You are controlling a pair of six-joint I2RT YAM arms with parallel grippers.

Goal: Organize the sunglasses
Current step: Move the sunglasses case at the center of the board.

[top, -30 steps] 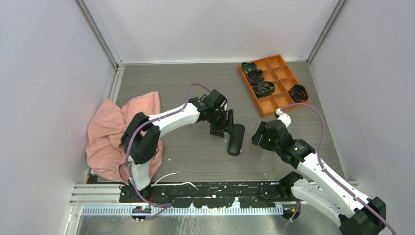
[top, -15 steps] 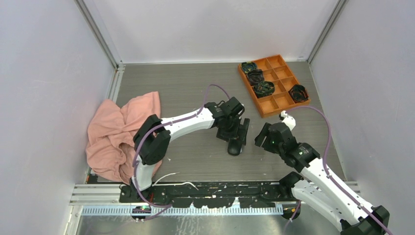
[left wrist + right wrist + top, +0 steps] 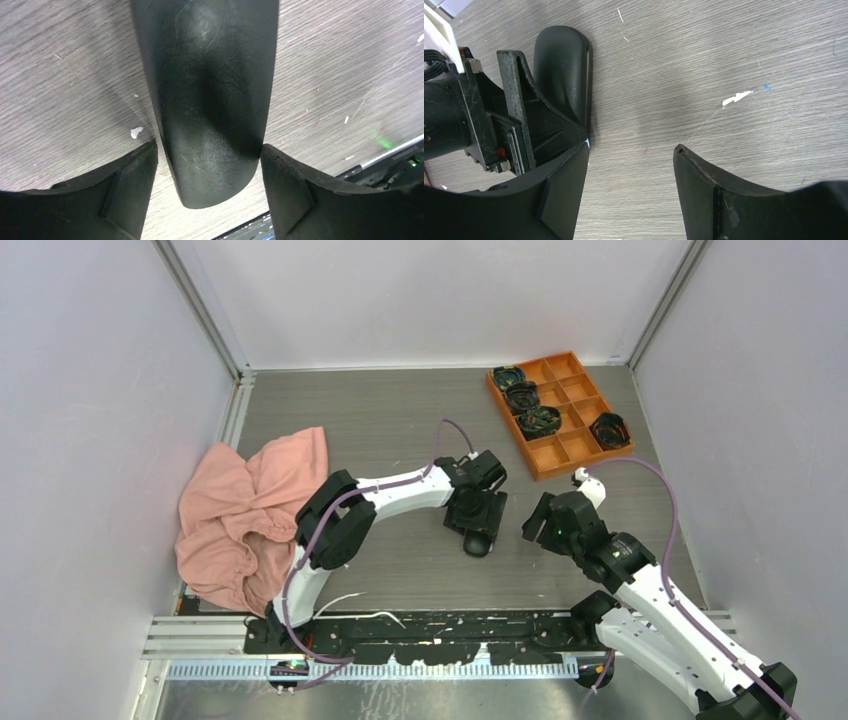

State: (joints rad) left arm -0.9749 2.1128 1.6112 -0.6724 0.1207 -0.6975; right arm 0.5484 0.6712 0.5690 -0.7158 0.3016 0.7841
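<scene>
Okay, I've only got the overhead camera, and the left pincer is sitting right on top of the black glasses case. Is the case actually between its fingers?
Observer: Yes. In the left wrist view the left pincer straddles the black glasses case, with a finger on each side of its rounded end.
Operator: Is it squeezing yet?
Observer: Not from both sides. The jaws are open, and a sliver of table shows between the case and one finger.
Operator: And the right pincer, anything in it?
Observer: No. The right wrist view shows the right pincer open, with only tabletop between its fingers.
</scene>
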